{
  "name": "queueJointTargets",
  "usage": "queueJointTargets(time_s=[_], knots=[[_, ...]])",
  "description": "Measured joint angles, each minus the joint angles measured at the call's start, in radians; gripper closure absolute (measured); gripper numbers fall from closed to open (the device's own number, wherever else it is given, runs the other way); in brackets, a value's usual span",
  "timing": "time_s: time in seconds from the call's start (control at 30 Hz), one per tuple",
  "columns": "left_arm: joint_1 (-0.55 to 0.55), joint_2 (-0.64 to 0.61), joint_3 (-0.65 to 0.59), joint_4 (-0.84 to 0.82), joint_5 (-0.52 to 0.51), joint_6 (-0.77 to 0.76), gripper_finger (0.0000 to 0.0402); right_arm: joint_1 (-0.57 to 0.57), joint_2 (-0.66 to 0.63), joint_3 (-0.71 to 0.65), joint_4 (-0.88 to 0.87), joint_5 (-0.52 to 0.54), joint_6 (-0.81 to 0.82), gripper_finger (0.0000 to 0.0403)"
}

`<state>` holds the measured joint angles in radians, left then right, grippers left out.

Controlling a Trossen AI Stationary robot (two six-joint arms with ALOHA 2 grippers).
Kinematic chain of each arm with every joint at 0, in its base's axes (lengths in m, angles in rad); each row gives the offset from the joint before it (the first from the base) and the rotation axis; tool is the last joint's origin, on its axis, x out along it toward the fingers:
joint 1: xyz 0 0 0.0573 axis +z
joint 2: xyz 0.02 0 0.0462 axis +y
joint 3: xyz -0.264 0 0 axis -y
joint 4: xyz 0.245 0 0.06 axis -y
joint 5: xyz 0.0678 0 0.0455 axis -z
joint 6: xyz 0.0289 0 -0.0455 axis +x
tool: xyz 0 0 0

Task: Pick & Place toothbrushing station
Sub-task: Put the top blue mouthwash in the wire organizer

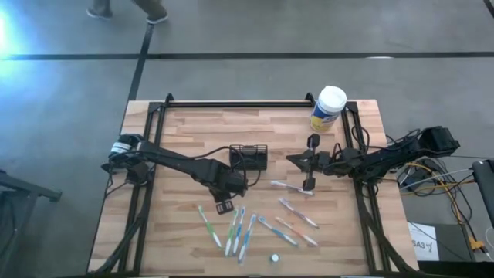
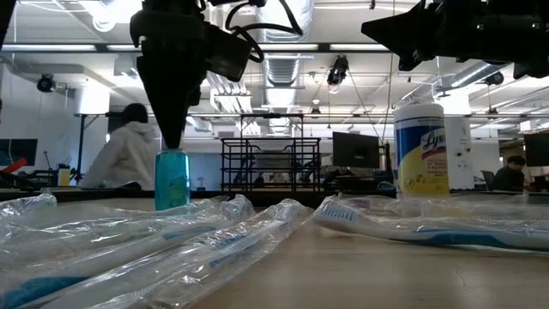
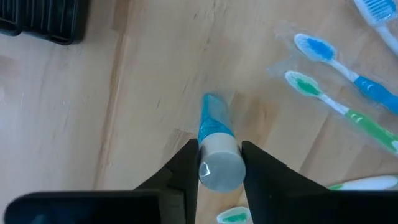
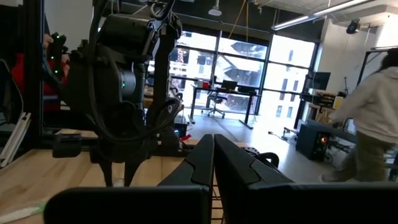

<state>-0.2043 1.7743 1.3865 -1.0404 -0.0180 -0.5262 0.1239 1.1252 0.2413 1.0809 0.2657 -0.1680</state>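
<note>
Wooden table [image 1: 185, 131], slatted, in a black frame, standing in an open workshop with desks, monitors and people seated beyond it.

Caddy [image 1: 248, 157]: one, black wire mesh, rectangular, near the table's middle, a little toward the far edge, just beside the left arm's forearm. Judged light and rigid; the open mesh and thin top rim should give fingers a sure bite. Best hold is likely across one long wall at the rim. It is empty as far as can be seen and may tip if taken at a corner.

Left gripper [image 3: 221, 165]: near the table's middle, just on the near side of the caddy, fingers partly closed around the white cap of a small blue tube [image 3: 214, 134] that stands cap-up on the wood.

Right gripper [image 1: 310, 166]: toward the right edge, clear of the caddy, fingers pressed together with nothing between them.

Toothbrushes [image 1: 235, 230]: about eight or nine, in clear wrappers, scattered along the near half; an exact count is uncertain where they overlap.

Canister [image 1: 327, 109]: one, yellow with a white lid, at the far right corner.

Small round object [image 1: 274, 258]: one, near the near edge; kind unclear.
</note>
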Motion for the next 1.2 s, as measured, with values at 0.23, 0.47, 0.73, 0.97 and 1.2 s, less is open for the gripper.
queueJointTargets(time_s=[0.23, 0.47, 0.73, 0.97, 1.2], knots=[[0.002, -0.009, 0.009, -0.06, -0.009, 0.061, 0.0306, 0.0, 0.0, 0.0, 0.0, 0.0, 0.003, 0.0394], [0.029, -0.028, 0.219, -0.314, -0.147, 0.281, 0.0306, 0.0, 0.0, 0.0, 0.0, 0.0, 0.002, 0.0394], [0.095, -0.031, 0.525, -0.423, -0.239, 0.666, 0.0306, 0.0, 0.0, 0.0, 0.0, -0.001, 0.003, 0.0394], [0.177, 0.0, 0.623, -0.388, -0.235, 0.855, 0.0306, 0.0, 0.0, 0.0, 0.001, -0.001, 0.0, 0.0394], [0.245, 0.08, 0.631, -0.373, -0.216, 0.917, 0.0306, 0.0, 0.0, 0.0, 0.001, -0.002, 0.003, 0.0394]])
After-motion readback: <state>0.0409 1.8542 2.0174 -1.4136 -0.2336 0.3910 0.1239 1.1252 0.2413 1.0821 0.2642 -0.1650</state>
